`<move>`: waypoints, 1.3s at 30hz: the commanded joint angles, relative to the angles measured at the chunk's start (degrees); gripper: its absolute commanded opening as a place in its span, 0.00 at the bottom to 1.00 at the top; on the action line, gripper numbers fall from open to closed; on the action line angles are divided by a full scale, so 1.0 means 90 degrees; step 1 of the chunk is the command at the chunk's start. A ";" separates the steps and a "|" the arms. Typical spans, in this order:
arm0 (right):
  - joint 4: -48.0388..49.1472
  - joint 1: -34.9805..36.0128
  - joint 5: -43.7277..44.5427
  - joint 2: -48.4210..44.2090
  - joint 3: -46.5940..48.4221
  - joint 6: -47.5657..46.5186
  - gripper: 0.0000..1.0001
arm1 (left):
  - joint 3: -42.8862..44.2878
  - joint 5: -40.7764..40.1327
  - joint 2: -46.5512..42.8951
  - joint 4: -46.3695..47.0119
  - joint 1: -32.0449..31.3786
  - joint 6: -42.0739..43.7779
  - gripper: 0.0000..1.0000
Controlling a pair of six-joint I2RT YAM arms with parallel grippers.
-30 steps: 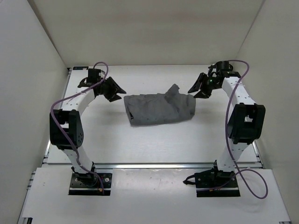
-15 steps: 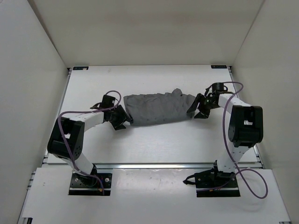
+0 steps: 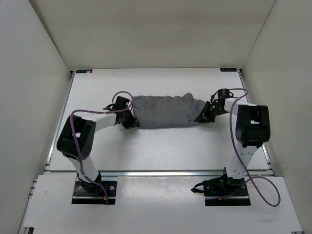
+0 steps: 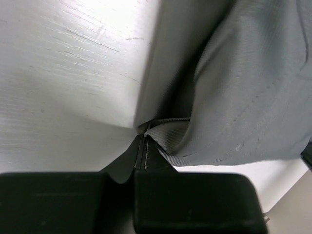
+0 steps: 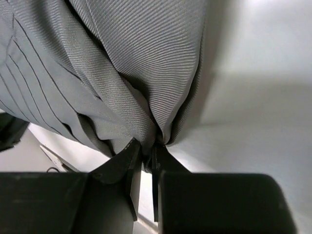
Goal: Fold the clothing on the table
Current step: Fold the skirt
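Note:
The clothing (image 3: 165, 111), a grey pleated garment, lies stretched left to right across the middle of the white table (image 3: 156, 146). My left gripper (image 3: 130, 119) is shut on its left edge; in the left wrist view the hem of the clothing (image 4: 229, 97) is pinched at the tips of the left gripper (image 4: 144, 134). At the other end my right gripper (image 3: 202, 116) is shut on the right edge, and the right wrist view shows bunched folds of the clothing (image 5: 122, 68) squeezed between the tips of the right gripper (image 5: 151, 146).
White walls enclose the table on the left, back and right. A silver rail (image 3: 156, 172) runs along the near edge, with both arm bases (image 3: 92, 187) (image 3: 224, 187) on the near side of it. Purple cables loop off each arm.
Both arms came down from the far corners to the garment's two ends and both grippers closed on the fabric. The garment stayed about as wide as it was.

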 commanded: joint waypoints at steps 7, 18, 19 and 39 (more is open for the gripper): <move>-0.1780 -0.0536 0.1657 -0.1783 -0.0037 -0.1297 0.00 | -0.0417 0.0122 -0.0293 0.0531 -0.0630 -0.0402 0.00; -0.1986 0.3476 0.1591 -0.0762 0.2960 -0.0838 0.00 | -0.0065 0.0356 0.0089 0.0453 -0.0661 -0.0441 0.00; -0.2064 0.3615 0.1465 -0.0324 0.3292 -0.0944 0.00 | -0.0123 0.0347 0.0060 0.0444 -0.0670 -0.0451 0.00; -0.0972 0.4573 0.1287 0.0736 0.2689 -0.0595 0.06 | -0.1371 0.1606 -0.1890 0.0473 0.0559 -0.0167 0.49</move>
